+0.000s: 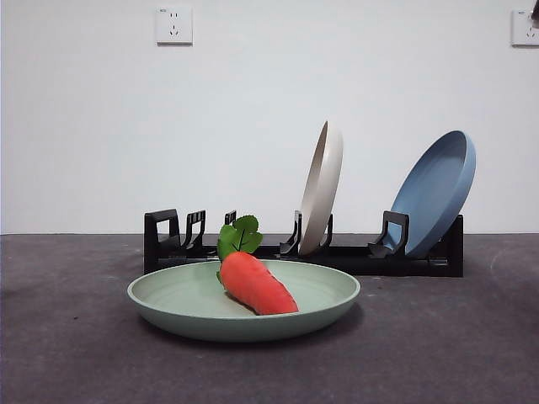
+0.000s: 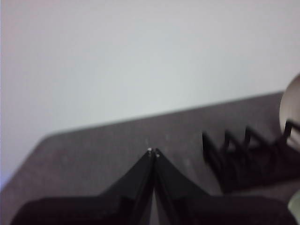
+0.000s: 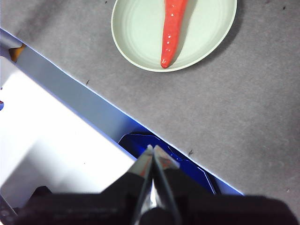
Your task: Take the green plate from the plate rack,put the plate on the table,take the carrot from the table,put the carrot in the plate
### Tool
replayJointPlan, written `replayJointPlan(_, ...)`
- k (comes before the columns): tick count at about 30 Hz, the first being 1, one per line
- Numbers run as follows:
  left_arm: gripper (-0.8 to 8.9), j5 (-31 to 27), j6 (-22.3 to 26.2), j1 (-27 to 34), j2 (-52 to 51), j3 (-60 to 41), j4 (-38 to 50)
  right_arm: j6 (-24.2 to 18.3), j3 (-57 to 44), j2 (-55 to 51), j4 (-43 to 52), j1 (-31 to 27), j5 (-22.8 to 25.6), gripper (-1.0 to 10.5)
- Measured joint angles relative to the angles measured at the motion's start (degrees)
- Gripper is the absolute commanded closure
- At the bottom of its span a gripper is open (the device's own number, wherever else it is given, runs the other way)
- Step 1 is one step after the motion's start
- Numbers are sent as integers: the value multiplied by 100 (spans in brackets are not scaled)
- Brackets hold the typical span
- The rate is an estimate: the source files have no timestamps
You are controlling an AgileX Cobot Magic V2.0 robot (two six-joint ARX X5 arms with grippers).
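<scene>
On the table, the green plate holds the carrot; I judge the task finished. Both my left gripper and right gripper are pressed together, empty, needing only to stay clear.

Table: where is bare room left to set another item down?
Bare table lies on either side of the green plate and in front of it. The middle is crowded: the carrot fills the plate, with the plate rack close behind.
</scene>
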Motion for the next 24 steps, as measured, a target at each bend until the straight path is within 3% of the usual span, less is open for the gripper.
replayJointPlan(12, 815, -2, -507, 133, -942, -1473, -118, 0, 0, 0, -2, 0, 0, 945)
replayJointPlan(24, 815, 24, -673, 166, -1427, -1600, -1012, 0, 0, 0, -2, 0, 0, 945)
